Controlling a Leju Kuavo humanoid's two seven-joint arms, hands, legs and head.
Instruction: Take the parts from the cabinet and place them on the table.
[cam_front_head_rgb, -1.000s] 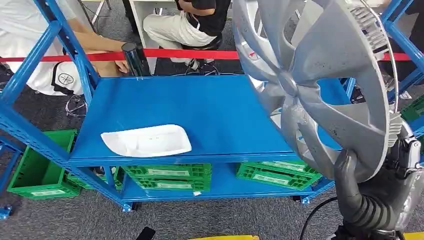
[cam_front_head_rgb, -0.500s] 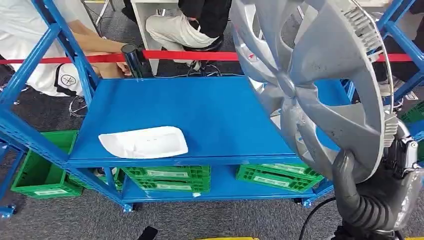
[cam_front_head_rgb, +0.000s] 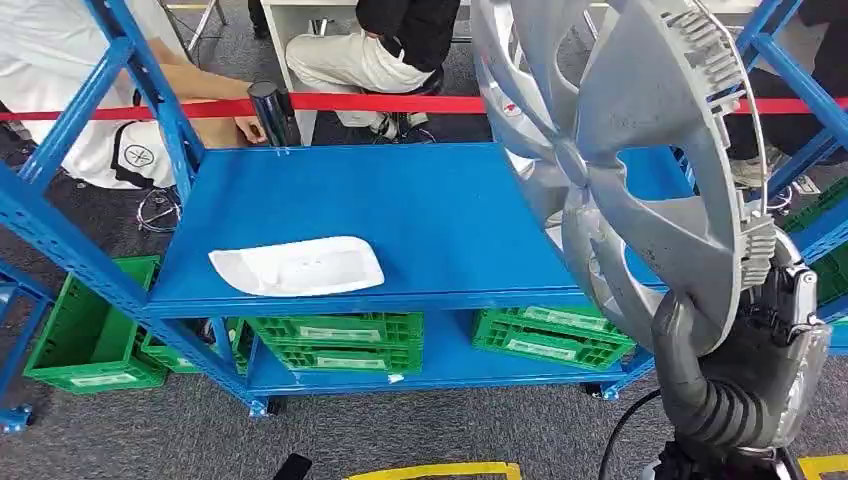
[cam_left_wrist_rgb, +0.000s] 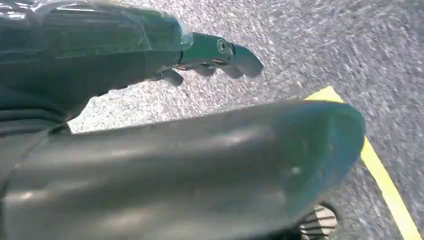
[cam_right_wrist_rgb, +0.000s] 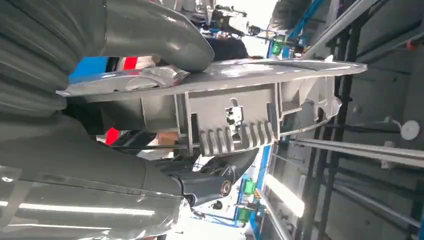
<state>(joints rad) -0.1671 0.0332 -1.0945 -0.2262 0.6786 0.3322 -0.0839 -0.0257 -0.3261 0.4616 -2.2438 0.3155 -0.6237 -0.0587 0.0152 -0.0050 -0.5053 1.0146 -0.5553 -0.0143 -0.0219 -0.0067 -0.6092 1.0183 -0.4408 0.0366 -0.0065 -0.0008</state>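
While the right hand (cam_front_head_rgb: 735, 385) grips the silver hubcap (cam_front_head_rgb: 640, 160) upright by its rim, a white part (cam_front_head_rgb: 297, 267) lies on the blue shelf (cam_front_head_rgb: 450, 220). The left hand (cam_left_wrist_rgb: 210, 55) hangs above the floor with fingers apart, holding nothing.

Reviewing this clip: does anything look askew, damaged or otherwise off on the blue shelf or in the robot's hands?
Nothing is broken or spilled. The right hand holds the silver hubcap upright by its lower rim, its face scuffed with dark specks. The white tray part lies flat near the blue shelf's front edge.
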